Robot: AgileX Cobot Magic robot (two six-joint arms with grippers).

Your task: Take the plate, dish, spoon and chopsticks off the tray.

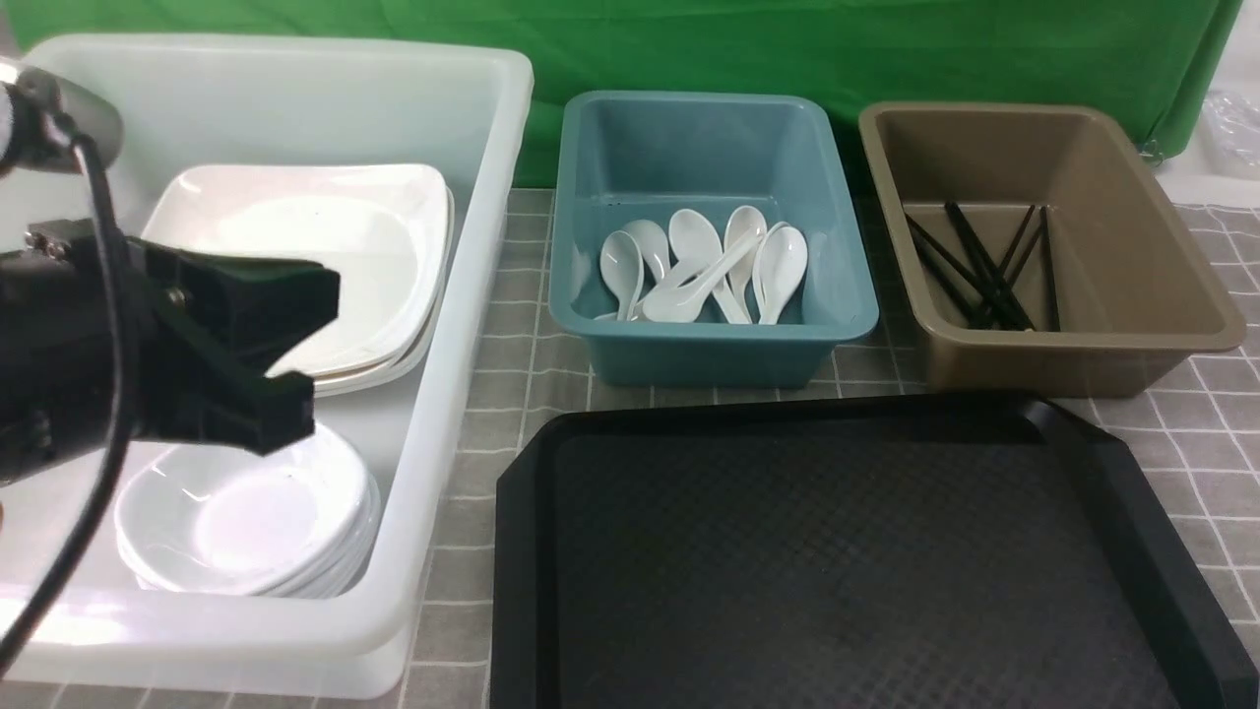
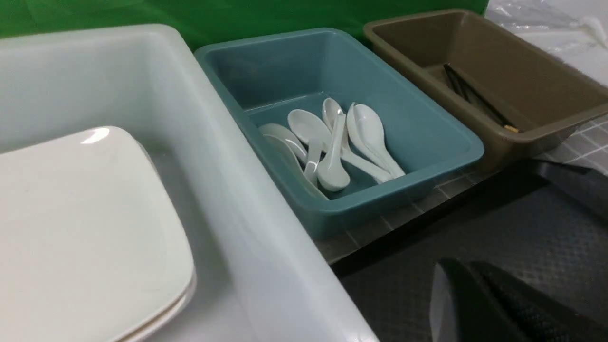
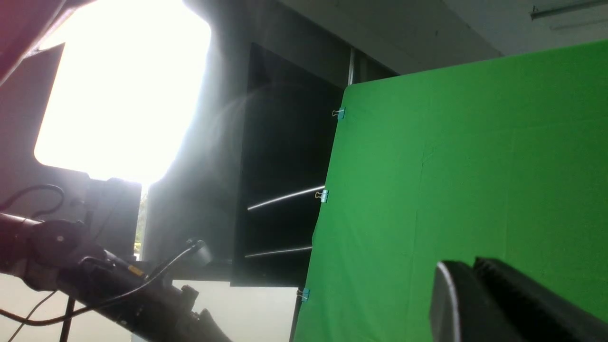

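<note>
The black tray (image 1: 837,551) lies at the front with nothing on its floor. Large white plates (image 1: 305,256) are stacked at the back of the white bin (image 1: 433,414), and round white dishes (image 1: 246,522) are stacked at its front. Several white spoons (image 1: 704,266) lie in the blue bin (image 1: 709,350). Black chopsticks (image 1: 984,266) lie in the brown bin (image 1: 1083,359). My left gripper (image 1: 300,350) hangs over the white bin, shut and holding nothing (image 2: 468,268). My right gripper (image 3: 468,266) points up at the green backdrop, its fingers together and holding nothing; it is out of the front view.
The three bins stand in a row behind and to the left of the tray on a grey checked cloth (image 1: 512,394). A green screen (image 1: 787,49) closes off the back. The left arm's cable (image 1: 98,325) hangs over the white bin.
</note>
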